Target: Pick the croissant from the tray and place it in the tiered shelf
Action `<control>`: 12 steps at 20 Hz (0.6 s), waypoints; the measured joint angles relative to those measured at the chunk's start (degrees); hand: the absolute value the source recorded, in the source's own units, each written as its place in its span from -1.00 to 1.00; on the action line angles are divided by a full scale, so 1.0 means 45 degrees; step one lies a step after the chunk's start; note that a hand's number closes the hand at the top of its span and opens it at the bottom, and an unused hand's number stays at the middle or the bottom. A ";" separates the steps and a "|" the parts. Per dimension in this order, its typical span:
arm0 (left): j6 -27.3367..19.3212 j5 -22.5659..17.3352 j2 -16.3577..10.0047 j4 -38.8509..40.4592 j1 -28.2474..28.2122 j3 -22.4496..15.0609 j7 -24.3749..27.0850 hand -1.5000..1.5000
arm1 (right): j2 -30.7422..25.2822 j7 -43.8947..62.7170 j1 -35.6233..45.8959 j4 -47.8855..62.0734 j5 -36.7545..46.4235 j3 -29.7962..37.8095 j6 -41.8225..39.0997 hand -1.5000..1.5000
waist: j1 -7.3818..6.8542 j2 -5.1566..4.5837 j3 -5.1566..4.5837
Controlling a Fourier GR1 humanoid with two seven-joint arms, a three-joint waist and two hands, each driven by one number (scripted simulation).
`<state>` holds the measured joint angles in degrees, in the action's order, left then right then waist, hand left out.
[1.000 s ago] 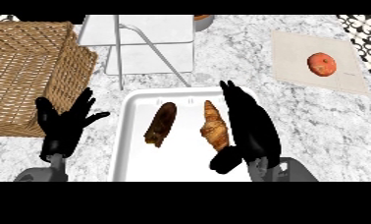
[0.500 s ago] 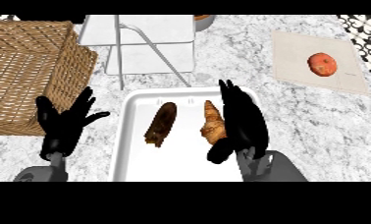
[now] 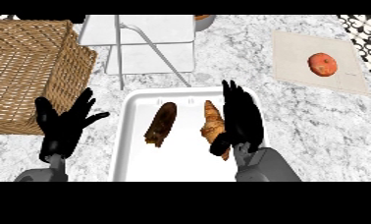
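Croissant (image 3: 211,119) lies just left of the straight, empty fingers of the right hand (image 3: 243,120), thumb across its lower part. Left hand (image 3: 64,127) rests spread, empty.

On the tray (image 3: 181,164) before me, the croissant (image 3: 212,125) lies right of the other pastry (image 3: 161,124), with the tiered shelf (image 3: 138,31) behind and the basket (image 3: 36,70) left.

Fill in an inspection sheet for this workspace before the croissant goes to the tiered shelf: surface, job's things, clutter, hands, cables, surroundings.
Surface: marbled counter, no spills seen.
Job's things: croissant on the white tray; tiered shelf behind the tray.
Clutter: dark pastry beside the croissant; wicker basket at left; red fruit on a board at right.
Hands: right hand open, fingers straight along the croissant's right side; left hand open, resting left of the tray.
Cables: nothing seen.
Surroundings: part of a bowl at the top edge.
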<state>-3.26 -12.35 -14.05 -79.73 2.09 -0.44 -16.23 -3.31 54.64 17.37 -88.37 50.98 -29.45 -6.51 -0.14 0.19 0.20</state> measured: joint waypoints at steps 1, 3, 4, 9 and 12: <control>0.0050 -0.0008 -0.0050 0.0042 0.0113 0.0096 -0.0146 0.00 | 0.0116 -0.0267 -0.0034 0.0292 0.0103 0.0069 0.0236 -1.00 | 0.0002 -0.0004 -0.0008; 0.0099 0.0068 0.0009 0.0142 0.0248 0.0226 -0.0237 0.00 | 0.0349 -0.0433 0.0004 0.0442 0.0222 0.0177 0.0364 -1.00 | 0.0002 -0.0008 -0.0008; 0.0196 0.0032 0.0041 0.0083 0.0157 0.0274 -0.0170 0.00 | 0.0431 -0.0724 -0.0021 0.0782 0.0322 0.0248 0.0612 -1.00 | 0.0000 -0.0005 -0.0011; 0.0011 0.0553 0.0321 0.0279 0.0191 0.0331 0.0101 0.00 | 0.0632 -0.1731 0.0305 0.1945 0.0318 0.0691 0.1272 -1.00 | -0.0023 0.0035 0.0021; 0.0277 0.0374 0.0313 0.0028 0.0052 0.0393 -0.0005 0.00 | 0.0596 -0.2088 0.0338 0.2092 0.0057 0.0594 0.0426 1.00 | -0.0041 0.0059 -0.0013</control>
<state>-2.01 -10.66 -12.65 -79.60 2.32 1.33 -16.25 -0.63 45.25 18.89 -78.95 51.24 -26.77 -4.60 -0.32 0.45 0.14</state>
